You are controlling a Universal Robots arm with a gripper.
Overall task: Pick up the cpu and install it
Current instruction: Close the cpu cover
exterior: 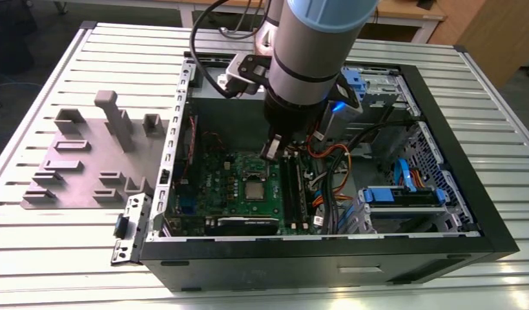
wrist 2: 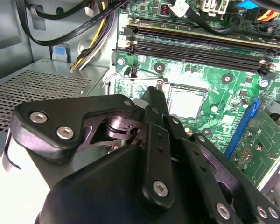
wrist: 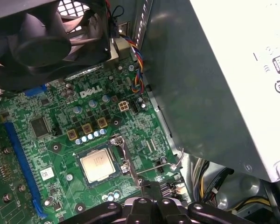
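I saw the cpu (exterior: 254, 189) lying flat in its socket on the green motherboard (exterior: 214, 177), inside the open computer case (exterior: 471, 194). My gripper (exterior: 271, 150) hung above the board, its tips apart from the chip and a little toward the exterior view's right of it. In the second wrist view the fingers (wrist 2: 155, 100) looked pressed together with nothing between them, and the cpu (wrist 2: 185, 102) sat just beyond their tips, not touched. In the first wrist view the chip (wrist: 97, 167) lay bare with the socket frame (wrist: 123, 156) raised along one edge.

Going from the exterior view's left, the grey holder blocks (exterior: 92, 161) stood on the slatted table (exterior: 40, 258), close beside the case. Neither wrist camera showed those. The first wrist view gave me the fan (wrist: 42, 42) and the grey power supply (wrist: 210, 84) walling the board on one side; the second wrist view gave me the memory slots (wrist 2: 196, 49) and a perforated metal panel (wrist 2: 42, 84) instead.

Room was tight: the case wall (exterior: 174, 148) bounded the board on the exterior view's left, and cables (exterior: 333, 181) and blue drive brackets (exterior: 402, 194) crowded the right. The space directly over the socket was open.
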